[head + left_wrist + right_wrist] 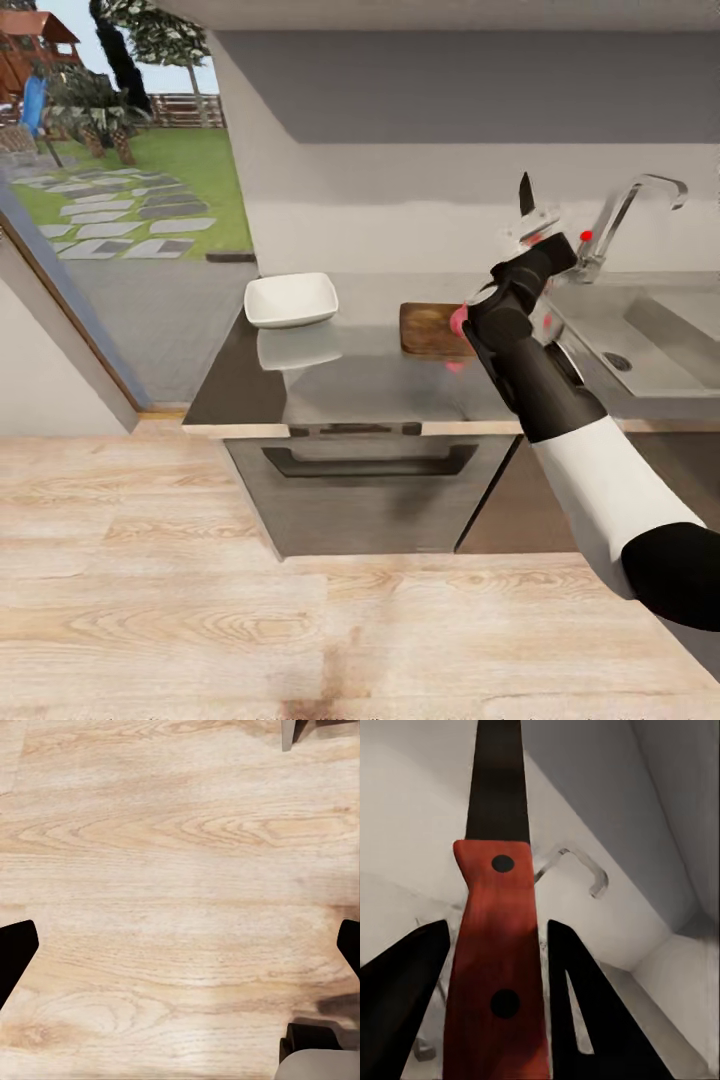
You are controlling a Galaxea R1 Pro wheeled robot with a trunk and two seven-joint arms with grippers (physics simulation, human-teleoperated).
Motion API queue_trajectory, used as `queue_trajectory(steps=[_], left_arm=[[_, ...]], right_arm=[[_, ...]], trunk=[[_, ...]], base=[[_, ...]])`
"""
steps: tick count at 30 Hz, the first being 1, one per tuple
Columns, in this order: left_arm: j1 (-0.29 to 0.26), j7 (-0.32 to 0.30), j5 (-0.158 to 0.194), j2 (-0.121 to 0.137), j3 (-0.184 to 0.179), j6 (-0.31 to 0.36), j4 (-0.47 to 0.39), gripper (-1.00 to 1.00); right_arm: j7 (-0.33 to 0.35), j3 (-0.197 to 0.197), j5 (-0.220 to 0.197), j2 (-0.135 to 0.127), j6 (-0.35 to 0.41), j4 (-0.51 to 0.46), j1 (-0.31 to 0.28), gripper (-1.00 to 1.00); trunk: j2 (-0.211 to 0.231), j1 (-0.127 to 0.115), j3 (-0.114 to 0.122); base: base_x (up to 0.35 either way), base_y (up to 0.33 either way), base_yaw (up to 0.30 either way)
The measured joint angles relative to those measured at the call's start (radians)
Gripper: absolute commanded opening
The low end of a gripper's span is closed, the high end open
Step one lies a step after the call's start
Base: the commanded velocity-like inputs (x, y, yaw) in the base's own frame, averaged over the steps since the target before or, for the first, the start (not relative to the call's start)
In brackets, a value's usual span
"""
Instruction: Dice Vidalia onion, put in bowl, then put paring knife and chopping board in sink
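Observation:
My right gripper [536, 230] is shut on the paring knife [526, 196] above the countertop [340, 380], its dark blade pointing up. The right wrist view shows the red handle [495, 967] clamped between the two black fingers [585, 1005] of my right gripper [495, 934]. The chopping board [428, 330] lies on the worktop left of the sink [650, 345]. The pinkish Vidalia onion [458, 320] sits on the board, partly hidden behind my arm. Further left stands the white bowl [290, 298]. My left gripper [180, 945] hangs open over the wooden floor [180, 870].
The chrome tap [640, 200] with its red knob [585, 236] rises behind the sink, close to the knife. An oven front [370, 470] sits under the worktop. A glass door [110, 200] to the garden is at left. Light wooden floor [200, 620] spreads in front.

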Motion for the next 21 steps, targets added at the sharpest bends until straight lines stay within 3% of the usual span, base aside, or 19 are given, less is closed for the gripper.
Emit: queue_trajectory(steps=[2, 5, 13, 14, 17, 21], left_arm=[[0.000, 0.000, 0.000, 0.000, 0.000, 0.000, 0.000, 1.00], [0.000, 0.000, 0.000, 0.000, 0.000, 0.000, 0.000, 1.00], [0.000, 0.000, 0.000, -0.001, 0.000, 0.000, 0.000, 1.00], [0.000, 0.000, 0.000, -0.001, 0.000, 0.000, 0.000, 1.00], [0.000, 0.000, 0.000, -0.002, 0.000, 0.000, 0.000, 1.00], [0.000, 0.000, 0.000, -0.002, 0.000, 0.000, 0.000, 1.00]], right_arm=[[-0.051, 0.067, -0.002, 0.001, 0.012, 0.002, 0.000, -1.00], [-0.082, 0.129, -0.002, 0.009, 0.037, 0.004, 0.001, -1.00], [-0.093, 0.169, -0.003, 0.048, 0.048, 0.036, 0.000, -1.00], [-0.094, 0.232, -0.017, 0.059, 0.043, 0.099, 0.000, -1.00], [-0.093, 0.317, -0.010, 0.068, 0.044, 0.173, 0.000, -1.00], [-0.090, 0.327, -0.006, 0.087, 0.045, 0.204, 0.000, -1.00]], trunk=[[0.000, 0.000, 0.000], [0.000, 0.000, 0.000], [0.000, 0.000, 0.000], [0.000, 0.000, 0.000], [0.000, 0.000, 0.000], [0.000, 0.000, 0.000]], base=[[-0.017, 0.000, 0.000], [-0.006, 0.000, 0.000], [-0.001, 0.000, 0.000], [0.000, 0.000, 0.000], [0.000, 0.000, 0.000], [0.000, 0.000, 0.000]])
